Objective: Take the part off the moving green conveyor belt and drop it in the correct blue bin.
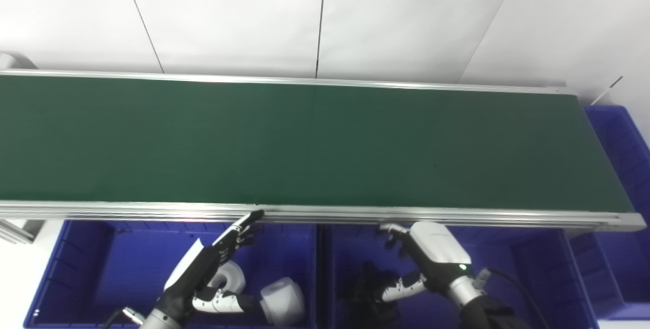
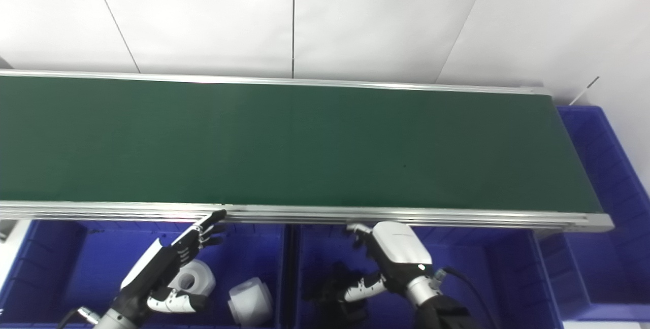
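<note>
The green conveyor belt (image 1: 304, 141) runs across the view and carries no part. My left hand (image 1: 213, 263) is open, fingers stretched toward the belt's near rail, above the left blue bin (image 1: 86, 263). That bin holds two white cylindrical parts (image 1: 282, 301). My right hand (image 1: 426, 255) is open and empty above the middle blue bin (image 1: 528, 273), which holds dark parts (image 1: 368, 288).
A third blue bin (image 1: 619, 141) stands at the belt's right end. The belt's aluminium rail (image 1: 355, 213) runs just beyond both hands. A white wall is behind the belt.
</note>
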Available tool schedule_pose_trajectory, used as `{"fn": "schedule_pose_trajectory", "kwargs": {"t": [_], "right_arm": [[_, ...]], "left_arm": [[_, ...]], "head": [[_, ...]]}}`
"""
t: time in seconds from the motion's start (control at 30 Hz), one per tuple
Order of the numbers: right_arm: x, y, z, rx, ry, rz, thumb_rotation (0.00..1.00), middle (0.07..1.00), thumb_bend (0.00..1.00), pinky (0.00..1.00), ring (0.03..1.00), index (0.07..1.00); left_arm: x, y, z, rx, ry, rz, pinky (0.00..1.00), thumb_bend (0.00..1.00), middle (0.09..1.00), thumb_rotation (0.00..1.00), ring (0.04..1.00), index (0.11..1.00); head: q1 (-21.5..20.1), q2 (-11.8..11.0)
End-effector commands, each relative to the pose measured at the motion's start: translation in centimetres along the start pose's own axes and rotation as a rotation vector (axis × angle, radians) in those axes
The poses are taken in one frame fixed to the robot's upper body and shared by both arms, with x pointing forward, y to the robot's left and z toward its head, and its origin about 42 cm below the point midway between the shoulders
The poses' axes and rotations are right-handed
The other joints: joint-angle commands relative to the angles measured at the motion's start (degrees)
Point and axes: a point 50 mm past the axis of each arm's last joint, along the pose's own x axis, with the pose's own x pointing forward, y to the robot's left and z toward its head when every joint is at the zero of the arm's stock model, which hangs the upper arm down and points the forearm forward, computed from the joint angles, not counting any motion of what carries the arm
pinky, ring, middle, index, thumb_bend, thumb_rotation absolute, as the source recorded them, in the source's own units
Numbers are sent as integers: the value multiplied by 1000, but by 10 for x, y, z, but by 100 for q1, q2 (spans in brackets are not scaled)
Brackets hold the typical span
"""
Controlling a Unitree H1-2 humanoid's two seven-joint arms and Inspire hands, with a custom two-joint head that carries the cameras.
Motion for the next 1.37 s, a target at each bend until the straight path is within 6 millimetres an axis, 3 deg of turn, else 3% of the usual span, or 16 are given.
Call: {"fn": "schedule_pose_trajectory", "kwargs": {"t": [0.0, 0.17, 0.4, 0.5, 0.73, 1.13, 1.33], "right_arm": [[-20, -7, 19, 138, -128, -135, 502, 905, 863, 747, 857, 902], [-49, 1, 38, 281, -237, -254, 573, 869, 846, 667, 798, 885], [-54, 25, 51, 512, -258, -246, 555, 868, 834, 698, 802, 919], [-50, 30, 44, 540, -219, -193, 527, 910, 842, 734, 843, 968], [-45, 33, 26, 544, -217, -104, 489, 923, 884, 784, 878, 979], [-48, 42, 10, 647, -116, -130, 426, 982, 891, 853, 925, 998], [-46, 45, 8, 669, -101, -137, 400, 986, 897, 861, 930, 997]], "left_arm": [[3, 4, 9, 22, -47, -5, 866, 946, 971, 603, 922, 976], [1, 7, 9, 41, -51, -12, 866, 943, 967, 609, 924, 974], [-1, 6, 11, 37, -55, -1, 870, 943, 960, 589, 924, 967], [-2, 5, 10, 36, -54, 1, 869, 939, 964, 581, 929, 970], [-1, -2, 8, 57, -51, 17, 871, 926, 981, 569, 943, 981], [1, -8, 3, 74, -34, 88, 861, 891, 983, 537, 946, 980], [4, -10, -1, 77, -26, 87, 868, 889, 984, 546, 950, 979]], "head": [[-8, -6], [20, 27], [130, -3], [261, -76], [584, -288], [446, -614], [450, -666]]}}
